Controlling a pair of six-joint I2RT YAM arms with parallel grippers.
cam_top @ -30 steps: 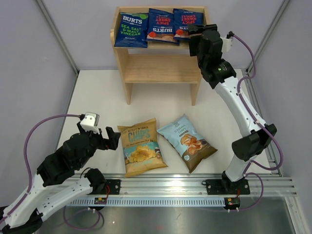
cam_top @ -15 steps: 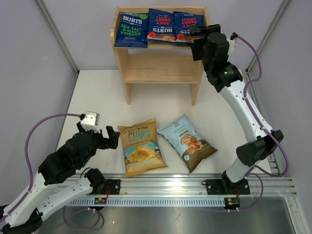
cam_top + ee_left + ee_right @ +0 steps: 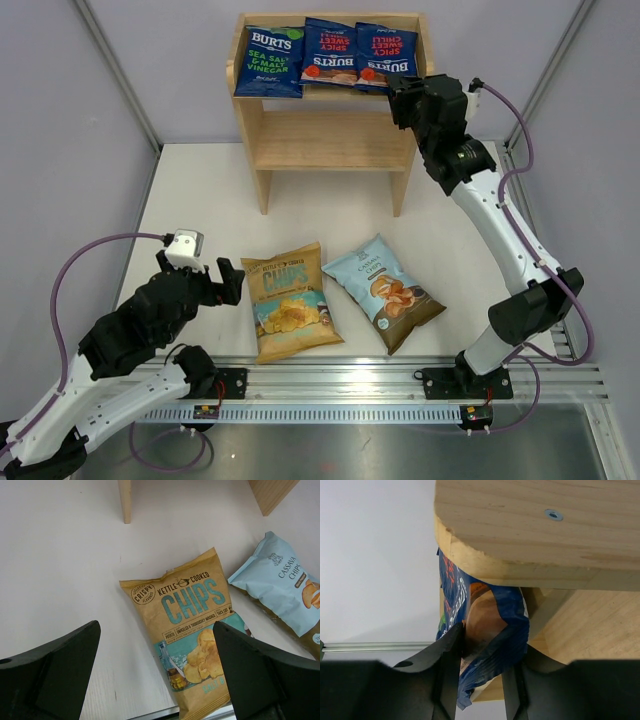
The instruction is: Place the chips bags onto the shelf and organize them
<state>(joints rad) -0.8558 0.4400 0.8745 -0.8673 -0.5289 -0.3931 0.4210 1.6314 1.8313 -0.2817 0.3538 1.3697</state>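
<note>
- While the left arm hangs low at the near-left corner, the right gripper (image 3: 399,88) is up at the shelf (image 3: 330,135), at the front right edge of its top tier.
- From the right wrist view, its two fingers are pinched on the right-hand Burts bag (image 3: 386,50). The crinkled dark-blue foil bulges out between them, touching both, just under the rounded end of the wooden side panel.
- That bag lies flat on the top tier, with its near edge hanging a little over the front lip.
- Top tier, left to right: the left-hand Burts bag (image 3: 268,60), its sea salt and malt vinegar print readable from the front; the middle Burts bag (image 3: 332,50), spicy sweet chilli, print upside down; then the gripped one, also upside down. All three sit side by side, edges touching or overlapping slightly.
- The lower tier holds no bags.
- Down on the table (image 3: 200,190), the tan Chips bag (image 3: 290,300) lies face up, tilted a touch, near the front rail.
- Just to its right, the light-blue Cassava bag (image 3: 383,290) also lies face up, angled the other way, with a narrow gap between the two.
- The left gripper (image 3: 229,283) has its fingers spread wide with nothing between them. It sits just left of the tan Chips bag, which fills the gap in the left wrist view.
</note>
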